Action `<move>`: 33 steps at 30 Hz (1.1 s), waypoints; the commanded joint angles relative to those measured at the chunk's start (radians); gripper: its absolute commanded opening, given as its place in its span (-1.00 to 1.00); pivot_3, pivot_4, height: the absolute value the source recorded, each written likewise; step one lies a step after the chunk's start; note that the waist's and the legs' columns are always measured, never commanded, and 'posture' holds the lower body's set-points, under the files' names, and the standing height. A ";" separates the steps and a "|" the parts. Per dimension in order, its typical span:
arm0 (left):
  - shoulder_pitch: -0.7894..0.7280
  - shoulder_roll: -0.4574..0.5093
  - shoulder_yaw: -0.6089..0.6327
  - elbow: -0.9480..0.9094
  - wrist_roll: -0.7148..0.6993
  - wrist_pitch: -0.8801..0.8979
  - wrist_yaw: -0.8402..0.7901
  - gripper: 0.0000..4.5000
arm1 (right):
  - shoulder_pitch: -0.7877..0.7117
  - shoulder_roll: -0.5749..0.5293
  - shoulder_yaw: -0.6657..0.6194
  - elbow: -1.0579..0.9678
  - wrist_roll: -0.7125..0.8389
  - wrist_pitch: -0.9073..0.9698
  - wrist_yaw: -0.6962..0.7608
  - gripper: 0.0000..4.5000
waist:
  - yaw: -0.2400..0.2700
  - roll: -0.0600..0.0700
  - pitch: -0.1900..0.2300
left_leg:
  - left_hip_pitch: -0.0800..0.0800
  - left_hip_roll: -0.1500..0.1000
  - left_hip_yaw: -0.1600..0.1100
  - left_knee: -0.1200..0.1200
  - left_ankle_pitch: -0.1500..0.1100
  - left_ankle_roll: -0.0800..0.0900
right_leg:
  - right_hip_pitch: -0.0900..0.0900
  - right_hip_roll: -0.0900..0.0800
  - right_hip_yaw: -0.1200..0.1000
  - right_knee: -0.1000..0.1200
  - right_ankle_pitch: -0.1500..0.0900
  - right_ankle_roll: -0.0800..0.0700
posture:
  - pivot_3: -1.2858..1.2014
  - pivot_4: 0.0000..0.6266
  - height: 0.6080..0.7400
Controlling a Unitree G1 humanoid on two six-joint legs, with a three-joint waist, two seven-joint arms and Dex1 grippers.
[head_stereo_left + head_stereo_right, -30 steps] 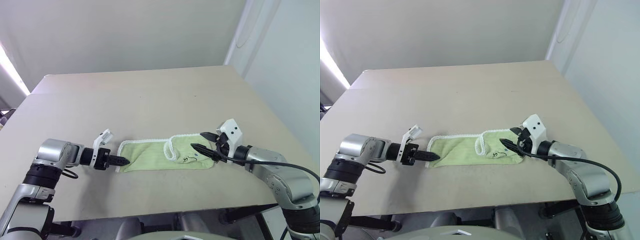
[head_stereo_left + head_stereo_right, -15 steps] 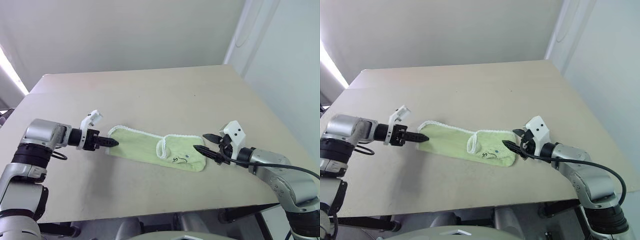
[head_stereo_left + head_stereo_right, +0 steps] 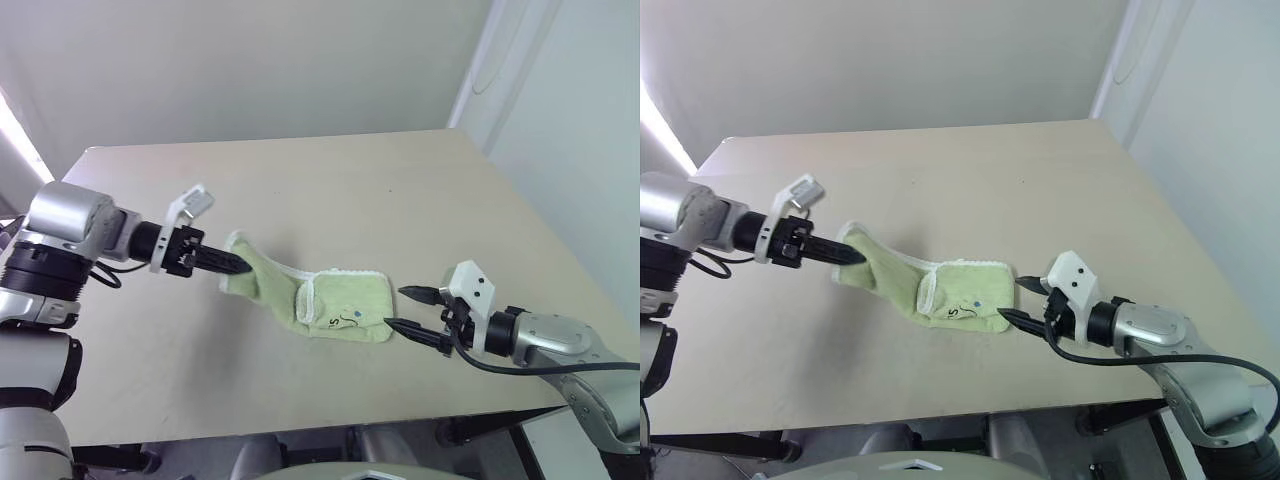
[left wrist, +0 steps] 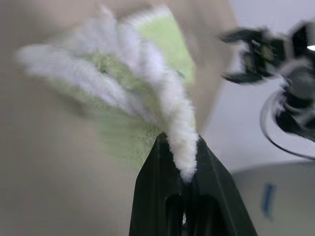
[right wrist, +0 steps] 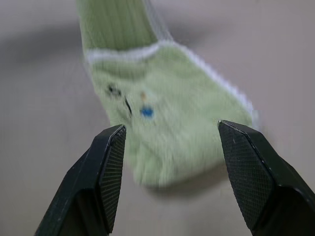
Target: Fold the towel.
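Towel (image 3: 335, 305) edge pinched by left claw (image 3: 238, 266).

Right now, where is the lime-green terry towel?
The lime-green terry towel lies mid-table, its left end lifted by the left end effector; the open right end effector is beside its right end.

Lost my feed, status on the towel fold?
Left gripper shut on towel end, lifted. Right gripper open, just off its folded end. Nothing in the way.
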State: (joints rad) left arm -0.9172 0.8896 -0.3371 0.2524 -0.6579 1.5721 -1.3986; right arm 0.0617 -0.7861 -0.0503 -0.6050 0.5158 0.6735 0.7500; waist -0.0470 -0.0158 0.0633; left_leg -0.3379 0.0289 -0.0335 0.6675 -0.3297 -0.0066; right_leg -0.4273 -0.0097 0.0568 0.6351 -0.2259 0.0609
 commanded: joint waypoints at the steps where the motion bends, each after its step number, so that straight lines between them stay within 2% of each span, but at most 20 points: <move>1: -0.059 -0.037 -0.012 0.060 -0.066 0.042 0.036 -0.98 | -0.020 0.014 -0.013 -0.022 0.018 0.021 -0.021 0.40 | 0.002 0.000 0.000 | 0.000 0.000 0.000 0.000 0.000 0.000 | 0.000 0.000 0.000 0.000 0.000 0.000 | 0.03 -1.00 0.57; 4: -0.083 -0.058 -0.038 0.098 -0.112 0.042 0.062 -0.98 | -0.017 0.014 -0.020 -0.034 0.036 0.043 -0.023 0.40 | 0.000 0.000 0.000 | 0.001 0.000 0.000 0.000 0.000 0.000 | 0.000 0.000 0.000 0.001 0.000 0.000 | 0.03 -1.00 0.57; 9: -0.153 -0.152 -0.090 0.198 -0.167 0.042 0.114 -0.98 | 0.000 -0.001 -0.014 -0.061 0.034 0.051 -0.014 0.40 | 0.006 0.000 0.000 | 0.000 0.000 -0.001 0.001 0.000 0.000 | 0.000 0.000 0.000 0.000 0.000 0.000 | 0.03 -1.00 0.57; 14: -0.200 -0.242 -0.102 0.268 -0.174 0.042 0.152 -0.98 | -0.001 0.001 -0.010 -0.069 0.033 0.072 -0.027 0.40 | 0.003 0.000 0.000 | 0.000 -0.001 -0.001 0.001 0.000 0.000 | 0.000 0.000 0.000 -0.001 0.000 0.000 | 0.03 -1.00 0.57; 19: -0.217 -0.371 -0.092 0.360 -0.124 0.042 0.219 -0.98 | 0.023 0.002 -0.025 -0.085 0.028 0.089 -0.052 0.40 | 0.004 0.000 0.000 | 0.000 -0.001 -0.001 0.001 0.000 0.000 | 0.000 0.000 0.000 0.000 0.000 0.000 | 0.03 -1.00 0.57; 21: -0.211 -0.393 -0.092 0.355 -0.102 0.028 0.234 -0.98 | 0.030 0.004 -0.032 -0.094 0.033 0.093 -0.060 0.40 | 0.001 0.000 0.000 | 0.000 -0.001 -0.001 0.000 0.000 0.000 | 0.001 0.000 0.000 0.000 0.000 0.000 | 0.03 -1.00 0.57; 24: -0.179 -0.427 -0.106 0.311 -0.033 -0.101 0.261 -0.98 | 0.057 0.006 -0.053 -0.118 0.034 0.102 -0.081 0.40 | 0.004 0.000 0.000 | 0.000 -0.001 -0.001 0.000 0.000 0.000 | 0.001 0.000 0.000 0.000 0.000 0.000 | 0.03 -1.00 0.57; 27: -0.166 -0.444 -0.110 0.271 -0.020 -0.152 0.221 -0.98 | 0.087 0.006 -0.076 -0.140 0.037 0.113 -0.097 0.40 | 0.006 0.000 0.000 | 0.000 -0.001 -0.001 0.000 0.000 0.000 | 0.001 0.000 0.001 0.000 0.000 0.000 | 0.03 -1.00 0.57; 33: -0.157 -0.484 -0.098 0.234 -0.014 -0.152 0.194 -0.98 | 0.131 0.014 -0.109 -0.168 0.045 0.123 -0.121 0.40 | 0.004 0.000 0.000 | -0.001 -0.001 -0.001 0.001 0.000 0.000 | 0.001 0.000 0.001 0.000 0.000 0.000 | 0.03 -1.00 0.57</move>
State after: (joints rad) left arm -1.0635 0.4106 -0.4549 0.5112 -0.6631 1.4136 -1.1823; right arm 0.1920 -0.7739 -0.1320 -0.7257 0.5517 0.8002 0.6348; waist -0.0425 -0.0161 0.0635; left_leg -0.3385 0.0279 -0.0340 0.6680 -0.3296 -0.0068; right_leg -0.4257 -0.0098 0.0574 0.6348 -0.2257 0.0606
